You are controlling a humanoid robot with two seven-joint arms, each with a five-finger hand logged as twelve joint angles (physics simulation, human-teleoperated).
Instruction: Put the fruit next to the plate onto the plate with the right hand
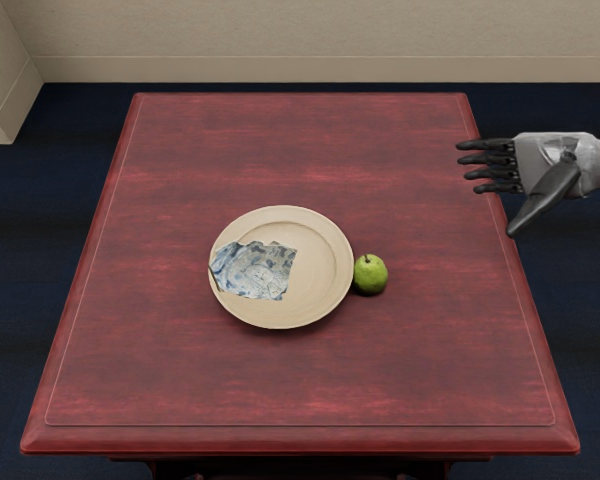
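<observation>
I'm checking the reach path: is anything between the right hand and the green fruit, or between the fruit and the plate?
Nothing visible does. The right hand, open, hangs at the right edge of the table, with no object between it and the green fruit. The fruit sits close beside the right rim of the plate, with nothing between them.

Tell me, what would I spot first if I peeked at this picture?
You'd first spot the cream plate with a blue-and-white patch, in the middle of the red wooden table. A small green fruit sits on the table just beside the plate's right rim. The right robot hand reaches in from the right edge near the table's far corner, fingers spread and holding nothing.
</observation>
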